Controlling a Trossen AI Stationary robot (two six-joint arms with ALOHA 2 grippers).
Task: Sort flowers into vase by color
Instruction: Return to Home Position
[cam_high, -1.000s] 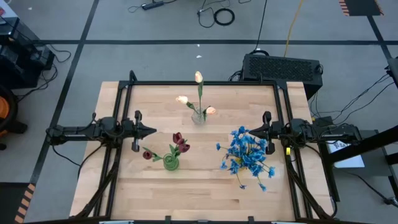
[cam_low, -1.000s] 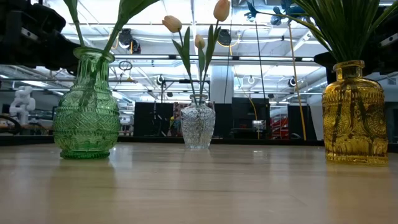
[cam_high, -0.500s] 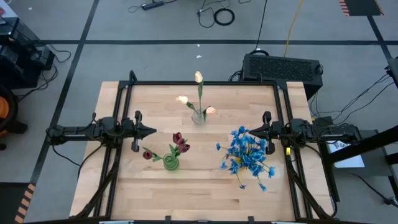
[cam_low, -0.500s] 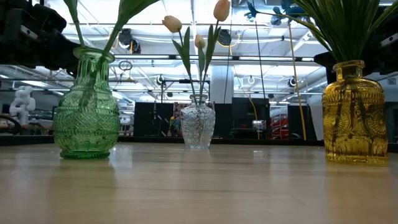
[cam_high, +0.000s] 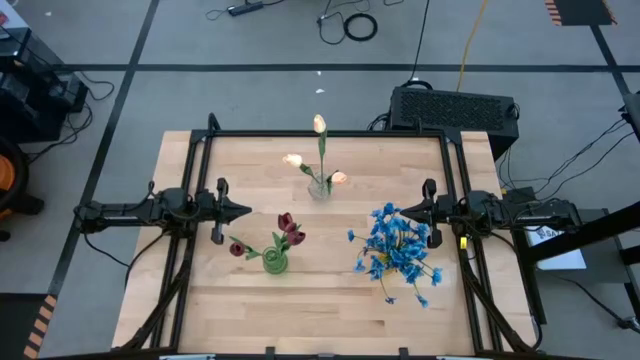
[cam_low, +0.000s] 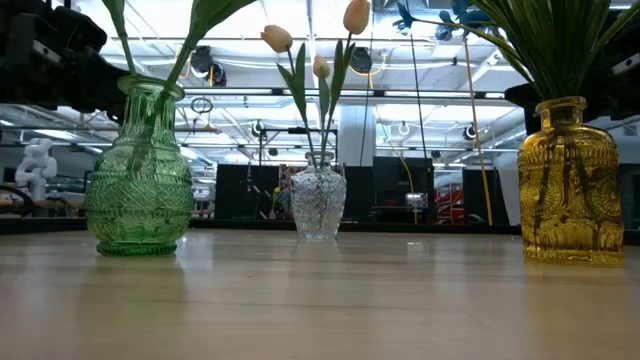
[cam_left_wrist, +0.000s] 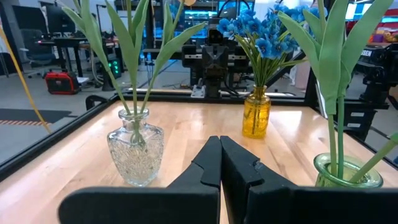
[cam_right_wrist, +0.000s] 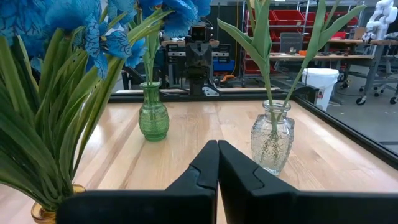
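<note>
High view: you have the left arm (cam_high: 150, 210) lying along the left side of the counter (cam_high: 200, 310) and the right arm (cam_high: 500, 210) along the right side. Both point inward, level with each other. Neither set of jaws touches a flower or a vase. Red tulips (cam_high: 288, 228) stand in the green vase (cam_high: 275, 263), near the left jaws and a little lower in the picture. Cream tulips (cam_high: 293, 160) stand in the clear vase (cam_high: 320, 187), centred and higher in the picture. Blue flowers (cam_high: 400, 250) spread wide just beside the right jaws, and their blooms hide the vase beneath

Low view: three vases upright on the counter, well apart. Green at the left, clear in the middle and farther back, yellow vase (cam_low: 570, 185) at the right. Green stems rise from each. Cream blooms show above the clear vase

Left wrist view: your left jaws are closed, tips pressed together, gripping nothing. Beyond them you see the clear vase, the yellow vase holding the blue flowers, and the green vase's rim

Right wrist view: your right jaws are closed too, and empty. Beyond them stand the green vase and the clear vase, with blue blooms and leaves close by the camera
</note>
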